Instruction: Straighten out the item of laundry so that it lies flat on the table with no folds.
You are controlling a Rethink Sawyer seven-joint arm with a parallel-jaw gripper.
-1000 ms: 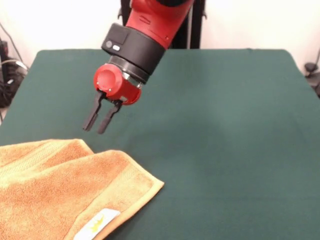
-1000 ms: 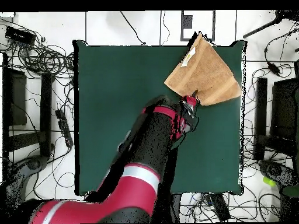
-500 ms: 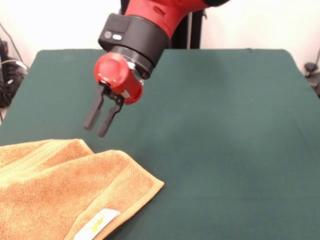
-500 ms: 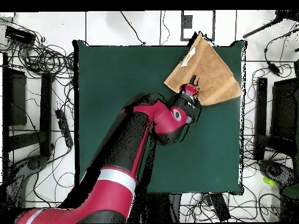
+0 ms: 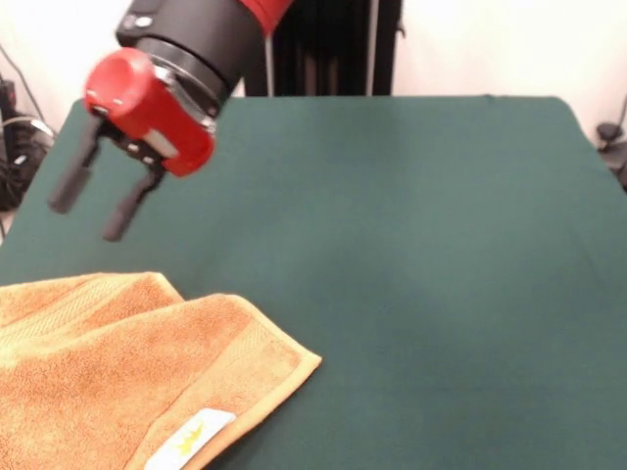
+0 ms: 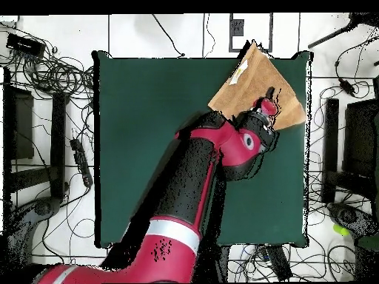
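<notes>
Orange-tan terry cloth, the item of laundry (image 5: 127, 377), lies at about 7 o'clock in the front view, running off the left and bottom edges of that view. It sits on the table (image 5: 421, 264), which is covered in dark green felt and is otherwise bare across its middle and right side. The towel is not flat: one layer lies folded over another, and a rounded fold edge shows near its top where the upper layer overlaps the lower one. A woven border band and paler hem run along its right edge down to a corner, and a white label with a yellow mark lies near the bottom of the view.

From above, the towel (image 6: 259, 89) rests at about 1 o'clock, in a corner of the table (image 6: 148, 148), with one tip reaching past the table's edge.

A red and black arm (image 5: 186, 39) enters the front view at about 11 o'clock. Its hand (image 5: 90, 208) hangs in the air above the towel but not touching it. The two dark fingers (image 5: 125, 208) stand spread apart and hold nothing.

As for progress, the straightening appears not to have begun in any visible way: the fold remains, the cloth is ungripped, and part of it overhangs the table. What seems left is to grasp an edge or corner, draw the layers open, and lay the towel flat, fully on the green surface.
</notes>
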